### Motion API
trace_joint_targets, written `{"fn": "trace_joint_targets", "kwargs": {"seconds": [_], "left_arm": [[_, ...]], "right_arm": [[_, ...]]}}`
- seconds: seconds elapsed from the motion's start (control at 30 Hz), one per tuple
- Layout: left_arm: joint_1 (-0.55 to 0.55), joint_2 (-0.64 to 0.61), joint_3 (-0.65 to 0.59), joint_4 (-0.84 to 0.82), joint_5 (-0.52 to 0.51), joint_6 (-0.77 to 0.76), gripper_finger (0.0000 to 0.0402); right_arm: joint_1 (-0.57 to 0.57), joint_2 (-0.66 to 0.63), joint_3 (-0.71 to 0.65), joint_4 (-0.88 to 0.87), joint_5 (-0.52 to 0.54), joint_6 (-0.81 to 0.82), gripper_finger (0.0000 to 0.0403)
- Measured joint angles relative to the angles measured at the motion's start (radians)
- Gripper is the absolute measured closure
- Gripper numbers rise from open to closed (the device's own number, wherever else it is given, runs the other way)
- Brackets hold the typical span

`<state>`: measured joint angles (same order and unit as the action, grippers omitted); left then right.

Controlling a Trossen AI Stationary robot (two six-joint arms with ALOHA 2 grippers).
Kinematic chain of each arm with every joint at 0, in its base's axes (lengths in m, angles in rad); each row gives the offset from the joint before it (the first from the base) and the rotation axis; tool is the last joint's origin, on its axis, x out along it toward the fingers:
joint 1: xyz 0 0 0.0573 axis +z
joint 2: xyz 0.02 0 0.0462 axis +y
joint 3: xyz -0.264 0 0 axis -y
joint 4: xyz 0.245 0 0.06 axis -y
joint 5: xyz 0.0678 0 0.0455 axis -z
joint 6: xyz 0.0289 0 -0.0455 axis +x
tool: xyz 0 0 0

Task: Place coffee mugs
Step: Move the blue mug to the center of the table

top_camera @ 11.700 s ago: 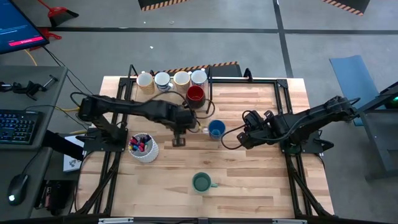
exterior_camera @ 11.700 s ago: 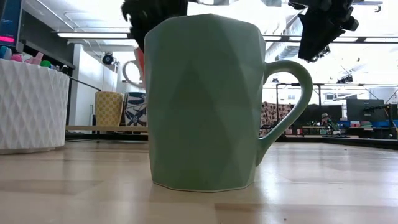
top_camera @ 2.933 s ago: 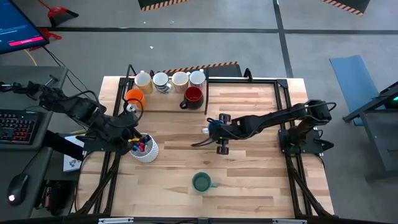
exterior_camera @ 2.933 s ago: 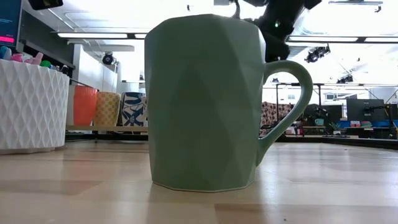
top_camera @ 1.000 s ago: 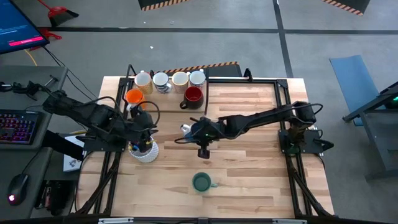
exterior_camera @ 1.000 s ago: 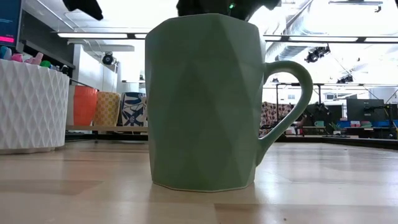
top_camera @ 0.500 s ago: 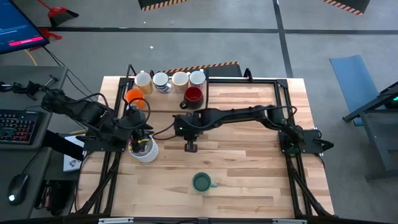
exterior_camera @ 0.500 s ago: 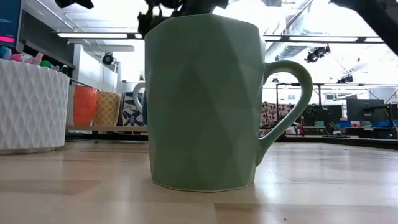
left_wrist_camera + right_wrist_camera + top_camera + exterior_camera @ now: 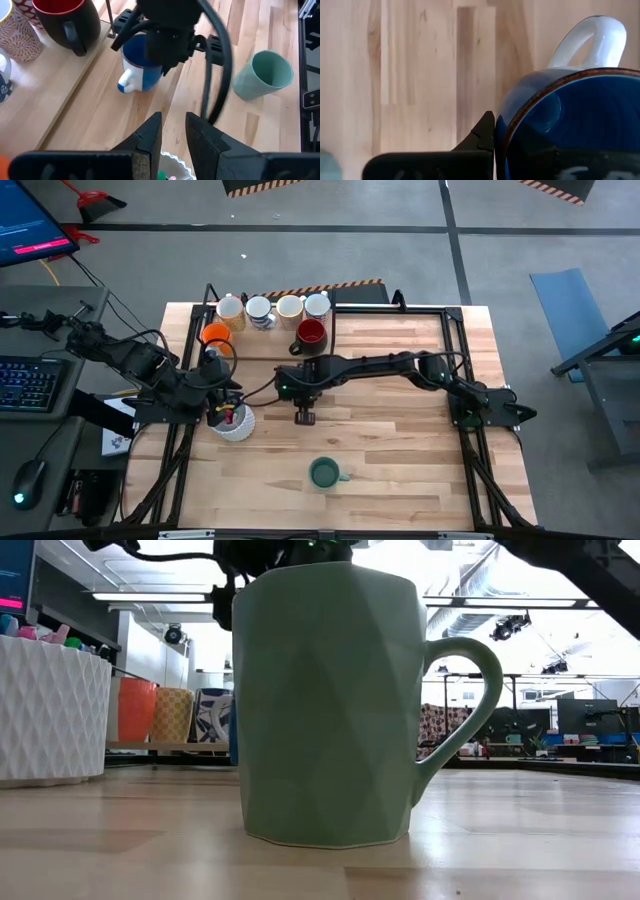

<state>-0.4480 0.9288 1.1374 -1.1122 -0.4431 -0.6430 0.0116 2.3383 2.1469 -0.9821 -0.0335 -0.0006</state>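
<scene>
1. Near the middle of the table (image 9: pixel 400 440), the right gripper (image 9: pixel 303 380) is reaching far across from the right side, clenched on the rim of the blue mug (image 9: pixel 143 64), with one finger inside the cup and one outside, as the right wrist view shows.
2. Seen in the left wrist view, the blue mug is sitting upright with its white handle (image 9: pixel 590 40) pointing away from the right gripper; whether it is touching the wood cannot be told.
3. Just beyond it, the dark red mug (image 9: pixel 312 333) is standing alone, close behind the blue one.
4. Along the far edge, four pale mugs (image 9: pixel 274 307) are standing in a row, touching or nearly touching one another.
5. Left of the red mug, the orange mug (image 9: pixel 216 336) is standing near the left end of that row.
6. Toward the near edge, the green mug (image 9: pixel 324 473) is standing upright and well apart from the rest, filling the low view with its handle (image 9: pixel 465 700) on the right.
7. At the left side, the left gripper (image 9: pixel 222 385) is hovering just above the white pen holder (image 9: pixel 232 421), its fingers (image 9: pixel 150 132) parted a little and grasping nothing.
</scene>
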Motion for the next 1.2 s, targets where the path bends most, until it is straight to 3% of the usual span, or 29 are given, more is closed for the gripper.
{"fn": "trace_joint_targets", "kwargs": {"seconds": [0.83,1.2], "left_arm": [[0.0,-0.001,0.0,0.002,0.0,0.0,0.0326],[0.0,-0.001,0.0,0.001,0.0,0.0,0.0326]], "right_arm": [[-0.019,0.022,-0.001,0.007,-0.001,0.042,0.04],[-0.02,0.022,-0.001,0.025,0.05,0.052,0.0305]]}}
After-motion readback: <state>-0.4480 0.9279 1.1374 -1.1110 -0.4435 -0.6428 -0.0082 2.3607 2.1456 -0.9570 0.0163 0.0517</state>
